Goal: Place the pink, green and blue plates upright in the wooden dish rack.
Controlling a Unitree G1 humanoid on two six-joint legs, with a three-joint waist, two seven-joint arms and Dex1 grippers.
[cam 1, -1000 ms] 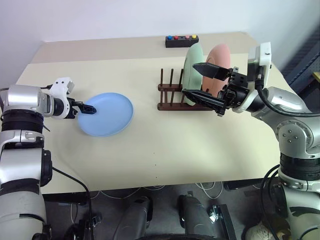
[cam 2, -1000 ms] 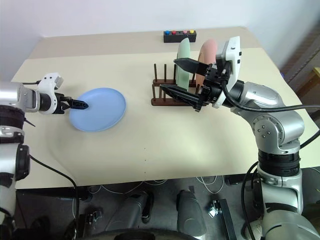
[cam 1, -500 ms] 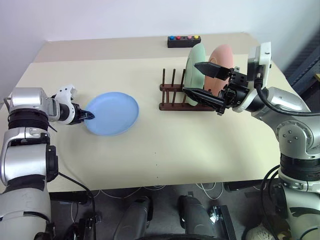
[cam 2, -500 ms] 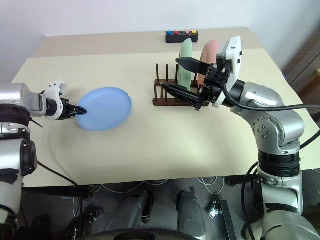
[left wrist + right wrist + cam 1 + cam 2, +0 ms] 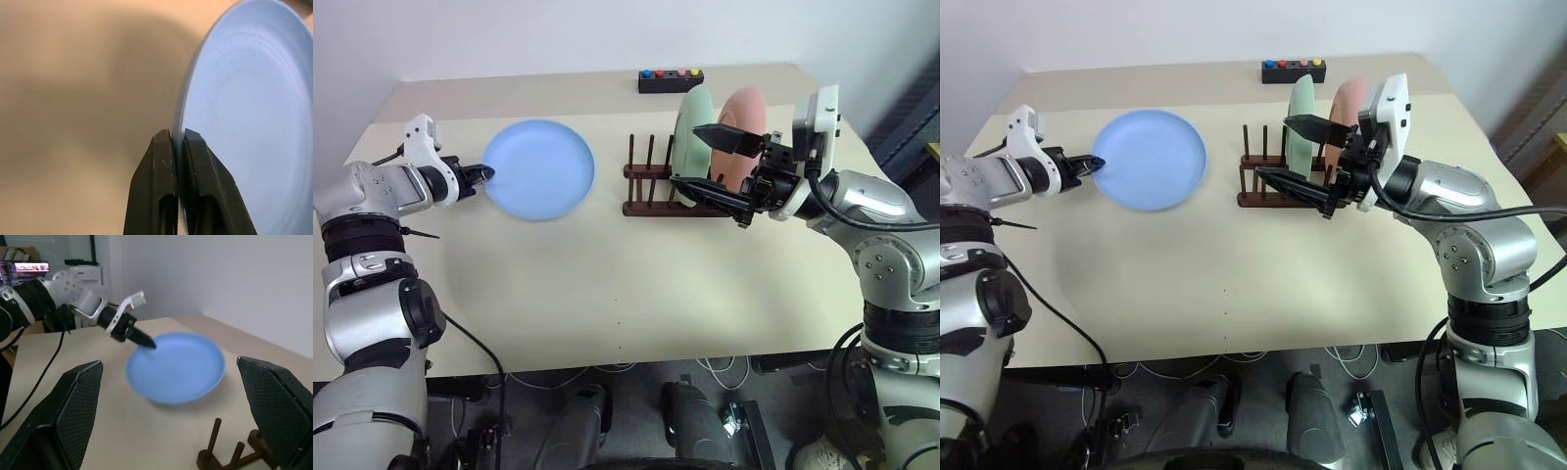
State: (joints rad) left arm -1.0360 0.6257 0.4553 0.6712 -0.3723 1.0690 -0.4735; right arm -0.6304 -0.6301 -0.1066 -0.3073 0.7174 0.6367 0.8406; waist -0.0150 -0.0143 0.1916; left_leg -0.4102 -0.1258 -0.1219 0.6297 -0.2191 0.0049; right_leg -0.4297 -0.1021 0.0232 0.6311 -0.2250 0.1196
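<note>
The blue plate (image 5: 540, 168) hangs tilted above the table at the left, its face turned toward me. My left gripper (image 5: 487, 174) is shut on its left rim, and in the left wrist view both fingers (image 5: 161, 166) pinch the rim of the blue plate (image 5: 244, 122). The green plate (image 5: 690, 122) and the pink plate (image 5: 747, 113) stand upright at the right end of the wooden dish rack (image 5: 651, 186). Several pegs at the rack's left end are free. My right gripper (image 5: 685, 155) hovers open just in front of the green plate, holding nothing.
A small black box with coloured buttons (image 5: 670, 79) sits at the table's far edge behind the rack. Bare tabletop (image 5: 607, 284) stretches between the arms and toward the near edge. A wall runs behind the table.
My left gripper shut on the blue plate's rim, lifted it off the table and tipped it up, moving away from me and slightly right. The right arm kept still.
</note>
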